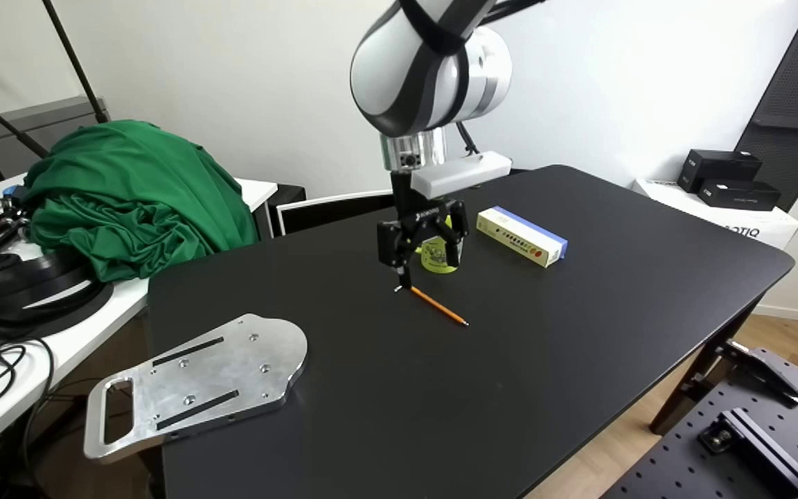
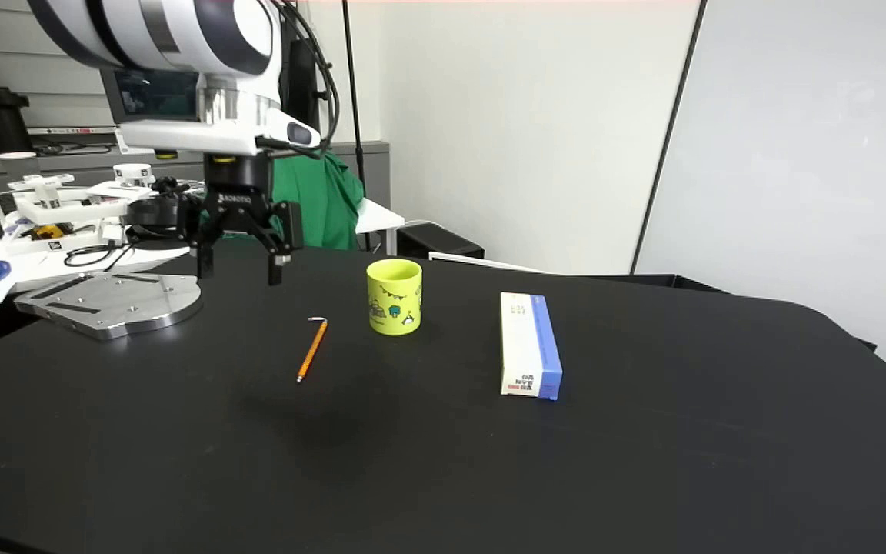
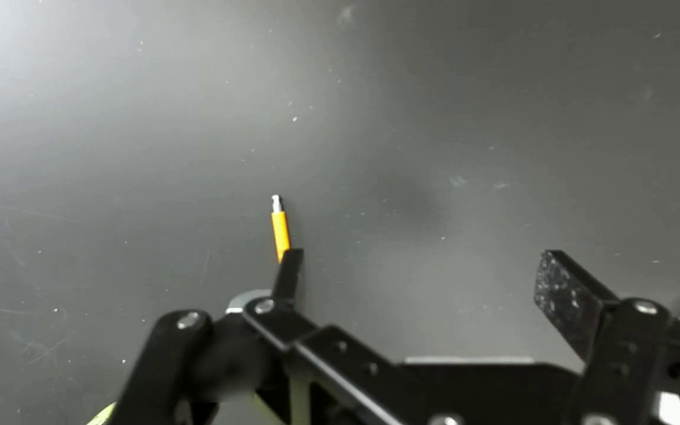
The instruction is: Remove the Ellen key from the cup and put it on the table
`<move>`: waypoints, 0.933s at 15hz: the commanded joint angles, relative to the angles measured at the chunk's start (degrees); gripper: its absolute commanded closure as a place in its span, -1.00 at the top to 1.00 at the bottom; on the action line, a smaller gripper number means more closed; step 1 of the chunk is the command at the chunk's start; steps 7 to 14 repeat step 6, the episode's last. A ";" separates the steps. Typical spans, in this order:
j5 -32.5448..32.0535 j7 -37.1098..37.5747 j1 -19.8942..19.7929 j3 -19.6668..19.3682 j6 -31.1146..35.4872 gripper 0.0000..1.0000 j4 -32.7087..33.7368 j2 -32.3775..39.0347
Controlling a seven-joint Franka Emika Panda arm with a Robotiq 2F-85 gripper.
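Note:
The Ellen key (image 1: 438, 305) is a thin orange rod with silvery ends, one of them bent. It lies flat on the black table (image 1: 510, 388), outside the cup, and also shows in an exterior view (image 2: 312, 351). In the wrist view its orange end (image 3: 281, 233) shows beyond the left finger, which hides the rest. The yellow-green cup (image 2: 394, 300) stands upright beside the key; in an exterior view (image 1: 437, 260) it is partly behind the gripper. My gripper (image 2: 240, 271) is open and empty above the table; its fingers are wide apart in the wrist view (image 3: 423, 255).
A white, yellowish and blue box (image 1: 520, 235) lies on the table past the cup; it also shows in an exterior view (image 2: 529, 346). A silver metal plate (image 1: 226, 374) lies at the table's edge. A cluttered white desk with green cloth (image 1: 129, 194) stands alongside.

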 commanded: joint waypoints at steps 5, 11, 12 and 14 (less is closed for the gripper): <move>0.95 -0.86 -0.34 1.24 -3.08 1.00 -0.23 -2.99; 0.96 -0.98 -0.40 1.23 -3.08 1.00 -0.26 -2.88; 0.96 -0.98 -0.40 1.23 -3.08 1.00 -0.26 -2.88; 0.96 -0.98 -0.40 1.23 -3.08 1.00 -0.26 -2.88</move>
